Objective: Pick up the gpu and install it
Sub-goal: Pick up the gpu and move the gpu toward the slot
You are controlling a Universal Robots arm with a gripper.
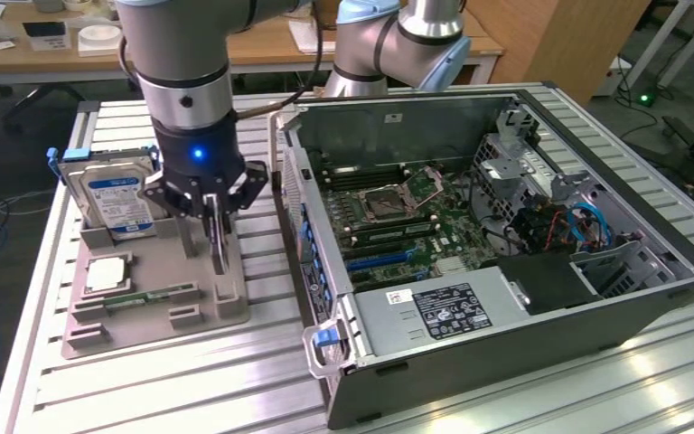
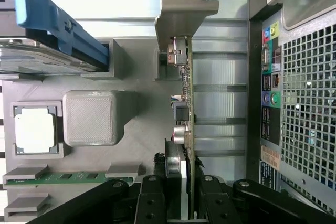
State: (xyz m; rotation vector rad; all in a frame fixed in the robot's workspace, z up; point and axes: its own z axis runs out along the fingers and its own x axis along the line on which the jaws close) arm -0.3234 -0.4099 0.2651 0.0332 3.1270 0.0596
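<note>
Grips the gpu (image 1: 218, 249), a thin dark circuit card with a silvery metal end bracket, between the jaws of the black two-finger gripper (image 1: 212, 212), clamped on both faces. Holds the card upright on edge, probably to suit a straight vertical lift from its slot. Places it at the edge of the grey plastic fixture tray (image 1: 202, 303) nearest the open black computer case (image 1: 636, 298). Carries tray and case on a slatted aluminium table (image 1: 142, 389). Backs onto a wooden desk (image 1: 272, 54) in a workshop room.
</note>
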